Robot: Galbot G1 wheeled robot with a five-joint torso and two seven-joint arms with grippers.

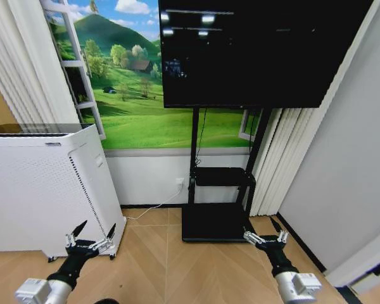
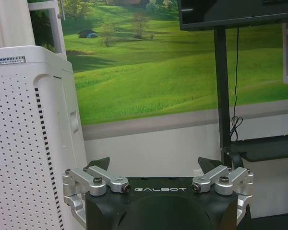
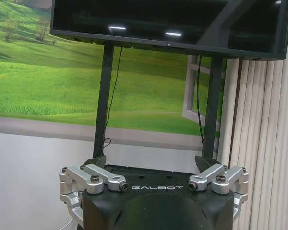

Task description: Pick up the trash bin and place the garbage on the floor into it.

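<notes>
A dark rounded shape (image 1: 105, 301) at seven o'clock in the head view is cut by the bottom edge, too little showing to identify. The purifier (image 1: 44, 190) runs off at nine o'clock; the TV (image 1: 259, 50) is cropped at twelve.

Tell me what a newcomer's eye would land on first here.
A big black TV on a stand fills the upper middle, against a green meadow mural on the wall behind. A white perforated purifier stands on the left of the floor, and low in front the left claw and right claw both hang open.
</notes>
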